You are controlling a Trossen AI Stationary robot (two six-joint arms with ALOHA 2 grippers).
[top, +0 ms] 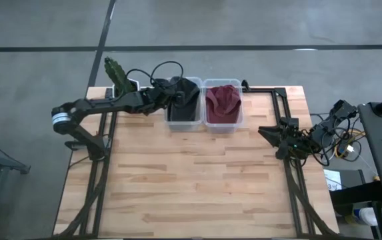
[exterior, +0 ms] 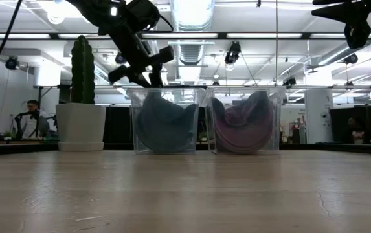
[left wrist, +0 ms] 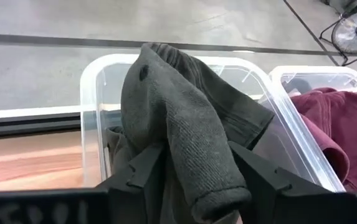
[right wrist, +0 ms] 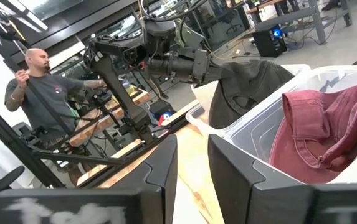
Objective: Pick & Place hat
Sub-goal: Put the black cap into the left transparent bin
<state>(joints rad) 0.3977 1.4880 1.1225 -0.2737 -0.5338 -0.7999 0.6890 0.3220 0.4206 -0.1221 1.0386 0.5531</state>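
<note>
A dark grey knit hat [left wrist: 178, 106] sits in the left clear bin [left wrist: 91, 81] at the table's far edge, its upper part bulging above the rim. My left gripper [left wrist: 195, 152] reaches over this bin [top: 184, 123] from the left, fingers apart with a fold of the hat between them. A maroon hat [top: 223, 99] lies in the right clear bin [top: 223, 125]. My right gripper [top: 265, 131] waits near the table's right edge, pointing level toward the bins; its fingers [right wrist: 166, 162] stand slightly apart with nothing between them. My left gripper has a rounded, loose fold of the grey hat [left wrist: 203, 180] between its open fingers. The cloth lies against the inner sides of both fingers [left wrist: 144, 171]. The fingers slant down from the table's left. The hat's lower part rests in the bin.
A cactus in a white pot [top: 116, 72] stands at the table's far left corner, beside my left arm. Bare wooden tabletop [top: 191, 180] stretches from the bins to the near edge. A person [right wrist: 38, 93] stands beyond the table.
</note>
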